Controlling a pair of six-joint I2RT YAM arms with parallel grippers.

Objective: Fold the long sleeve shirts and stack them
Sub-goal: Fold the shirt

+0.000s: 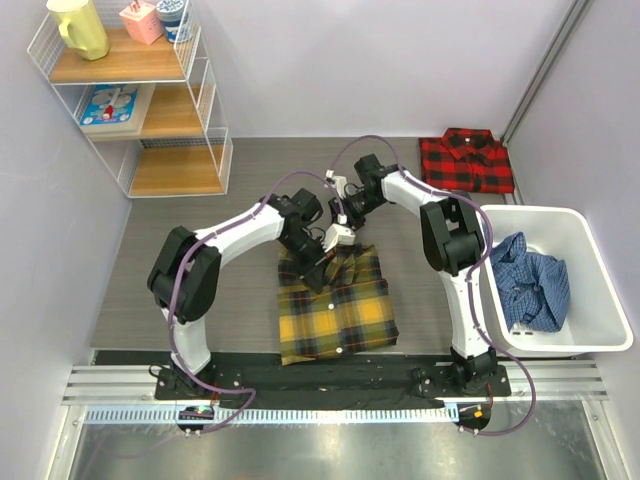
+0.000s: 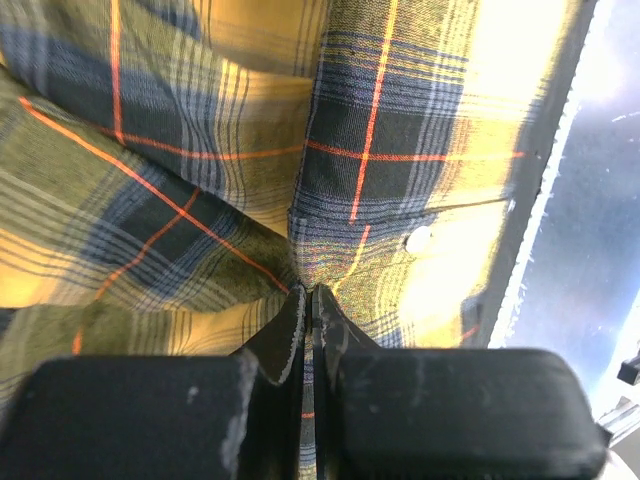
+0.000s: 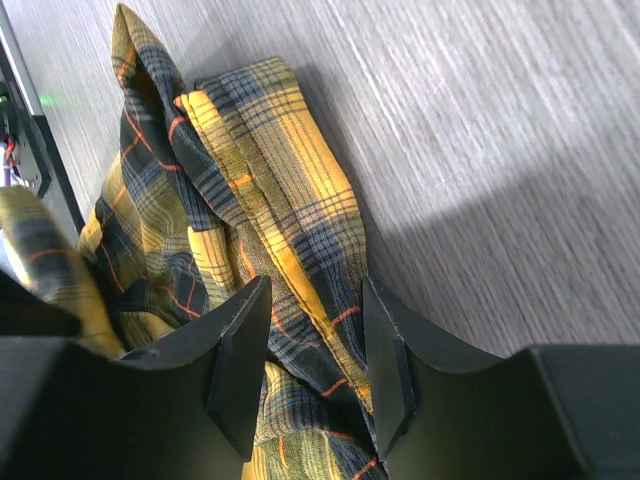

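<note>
Meanwhile white bin holds blue shirt; left gripper pinches yellow shirt, right gripper straddles it, jaws apart

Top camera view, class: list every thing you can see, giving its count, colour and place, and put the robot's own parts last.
yellow shirt: 1, yellow plaid, table centre
red shirt: 1, red-black, folded, far right
bin: 1, white, right
blue shirt: 1, blue, in bin
shelf: 1, white wire, far left
jug: 1, yellow, top shelf
left gripper: 1, black, shut on yellow shirt
right gripper: 1, black, astride shirt fold
</note>
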